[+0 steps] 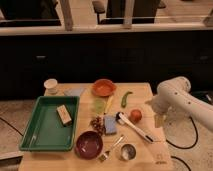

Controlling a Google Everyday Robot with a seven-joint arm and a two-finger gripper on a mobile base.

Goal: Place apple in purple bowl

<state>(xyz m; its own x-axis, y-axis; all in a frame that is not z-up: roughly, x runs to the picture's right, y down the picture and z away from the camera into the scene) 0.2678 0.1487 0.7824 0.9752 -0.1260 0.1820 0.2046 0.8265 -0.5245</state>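
The apple is a small red-orange fruit lying on the wooden table right of centre. The purple bowl is dark maroon, empty, and sits near the table's front edge, left of and nearer than the apple. My white arm reaches in from the right. My gripper hangs at the table's right edge, a little right of the apple and apart from it. It holds nothing that I can see.
An orange bowl, a green pepper, a white cup and a green tray holding a tan block are on the table. Grapes, a blue sponge, a white-handled tool, a fork and a steel cup crowd around the purple bowl.
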